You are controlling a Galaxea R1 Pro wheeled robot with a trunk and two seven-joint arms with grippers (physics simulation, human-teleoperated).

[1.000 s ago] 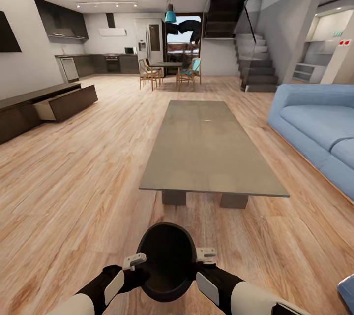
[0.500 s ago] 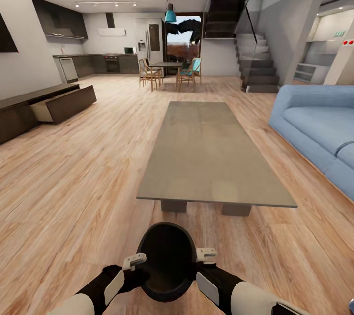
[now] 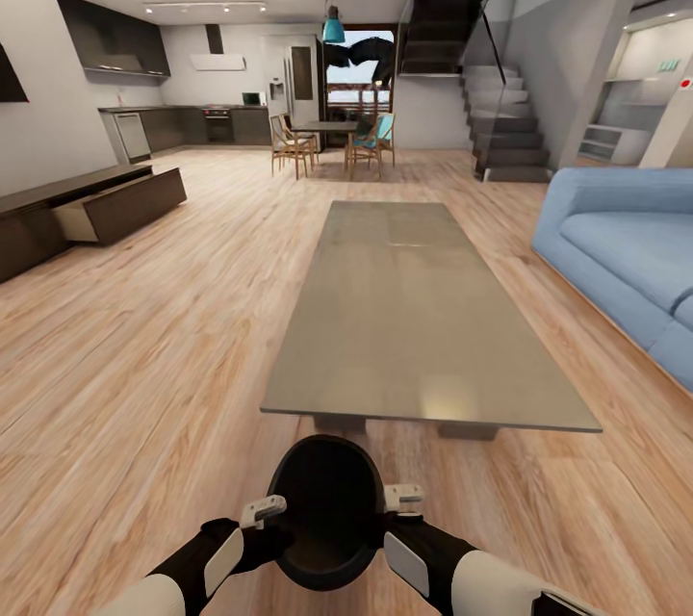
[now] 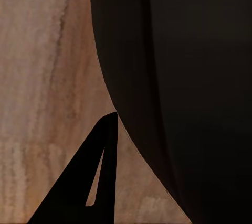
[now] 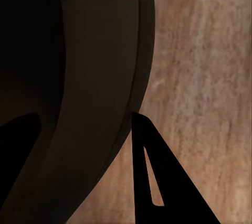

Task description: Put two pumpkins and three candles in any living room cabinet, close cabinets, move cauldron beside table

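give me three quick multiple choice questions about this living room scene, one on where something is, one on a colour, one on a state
1. Where is the cauldron?
A. on the table
B. between both grippers, short of the table's near end
C. on the sofa

2. What colour is the sofa?
A. blue
B. red
C. green

3. The cabinet drawer is:
A. closed
B. missing
C. pulled open

Answers:
1 B, the left gripper and right gripper flank it before the table.
2 A, light blue cushions.
3 C, its front juts out.

Blue sofa [image 3: 626, 260], staircase [image 3: 505, 130], perhaps dining chairs [image 3: 332, 144] beyond.
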